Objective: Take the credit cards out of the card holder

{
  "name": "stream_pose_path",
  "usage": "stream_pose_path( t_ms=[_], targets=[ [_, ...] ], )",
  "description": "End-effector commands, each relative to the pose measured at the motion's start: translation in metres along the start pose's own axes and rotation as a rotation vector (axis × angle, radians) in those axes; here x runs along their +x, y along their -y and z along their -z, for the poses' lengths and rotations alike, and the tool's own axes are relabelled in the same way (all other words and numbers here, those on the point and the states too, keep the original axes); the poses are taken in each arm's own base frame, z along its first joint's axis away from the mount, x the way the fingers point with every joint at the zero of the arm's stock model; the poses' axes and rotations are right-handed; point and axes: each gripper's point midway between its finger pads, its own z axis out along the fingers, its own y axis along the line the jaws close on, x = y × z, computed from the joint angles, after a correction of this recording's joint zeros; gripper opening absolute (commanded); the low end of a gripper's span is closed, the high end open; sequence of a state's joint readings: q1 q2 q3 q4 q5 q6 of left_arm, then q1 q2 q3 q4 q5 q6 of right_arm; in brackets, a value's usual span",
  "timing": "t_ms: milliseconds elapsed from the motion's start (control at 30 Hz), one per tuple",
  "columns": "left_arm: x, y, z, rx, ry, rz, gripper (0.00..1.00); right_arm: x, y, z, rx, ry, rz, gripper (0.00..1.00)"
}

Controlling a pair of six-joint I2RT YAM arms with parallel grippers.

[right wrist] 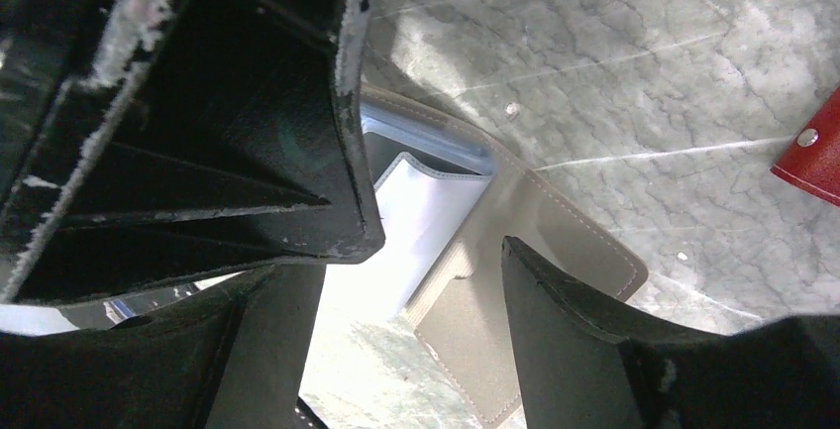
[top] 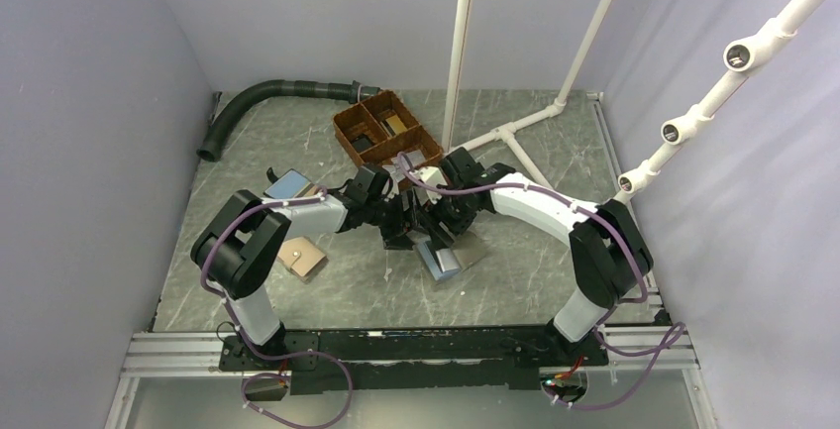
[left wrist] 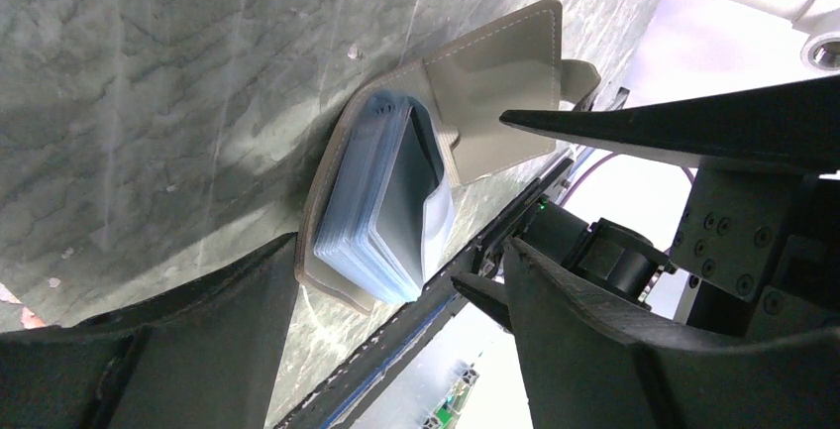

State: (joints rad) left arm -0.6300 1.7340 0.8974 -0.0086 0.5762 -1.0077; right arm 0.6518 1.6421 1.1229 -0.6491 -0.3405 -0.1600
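Note:
The card holder (top: 448, 257) lies open on the table, taupe outside (left wrist: 495, 102), with a light blue stack of card sleeves (left wrist: 367, 211) fanned up from one half. The credit cards show as a pale grey face (left wrist: 406, 186) in that stack; the white sheet (right wrist: 426, 213) in the right wrist view is the holder's inner pocket. My left gripper (left wrist: 396, 251) hovers open just above the stack, touching nothing. My right gripper (right wrist: 406, 261) is open over the holder's taupe flap (right wrist: 565, 251), tip to tip with the left one. Neither holds anything.
A brown compartment tray (top: 386, 130) stands behind the grippers. A blue wallet with a tan panel (top: 292, 186) and a tan wallet (top: 302, 258) lie at the left. A red wallet (right wrist: 814, 152) lies to the right. A black hose (top: 262, 97) and white pipes (top: 515, 137) sit at the back.

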Motion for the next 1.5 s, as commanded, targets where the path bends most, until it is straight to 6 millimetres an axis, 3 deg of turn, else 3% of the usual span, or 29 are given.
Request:
stream_pose_path(
  t_ms=[0,300,467,600,667,800,900,1033,1200,1467],
  targets=[
    [-0.004,0.013,-0.001,0.031,0.008,-0.027,0.78,-0.007,0.001,-0.005,0.029,0.008,0.009,0.68],
    [-0.004,0.010,0.003,0.013,0.034,-0.008,0.74,-0.002,0.009,-0.015,0.072,-0.018,-0.030,0.66],
    [-0.001,0.002,0.005,-0.019,0.033,0.013,0.74,0.001,0.012,-0.011,0.097,-0.013,-0.019,0.42],
    [-0.001,-0.005,0.009,-0.045,0.041,0.028,0.74,0.000,0.013,-0.005,0.096,0.003,-0.018,0.33],
    [-0.002,-0.005,0.010,-0.039,0.047,0.034,0.74,-0.004,0.000,-0.002,0.020,0.028,-0.021,0.36],
    [-0.003,-0.004,0.010,-0.029,0.051,0.038,0.74,-0.012,-0.022,0.003,-0.090,0.069,-0.026,0.54],
    [-0.003,-0.008,0.010,-0.049,0.059,0.053,0.74,-0.012,-0.024,-0.003,-0.105,0.065,-0.063,0.60],
    [-0.004,-0.030,0.021,-0.152,0.106,0.111,0.74,-0.010,-0.019,-0.014,-0.018,0.064,-0.122,0.66],
    [-0.007,-0.036,0.033,-0.144,0.161,0.145,0.74,-0.009,0.006,-0.024,0.148,0.058,-0.173,0.67],
    [-0.006,-0.033,0.034,-0.120,0.153,0.130,0.73,-0.002,0.008,-0.019,0.175,0.057,-0.153,0.59]
  ],
)
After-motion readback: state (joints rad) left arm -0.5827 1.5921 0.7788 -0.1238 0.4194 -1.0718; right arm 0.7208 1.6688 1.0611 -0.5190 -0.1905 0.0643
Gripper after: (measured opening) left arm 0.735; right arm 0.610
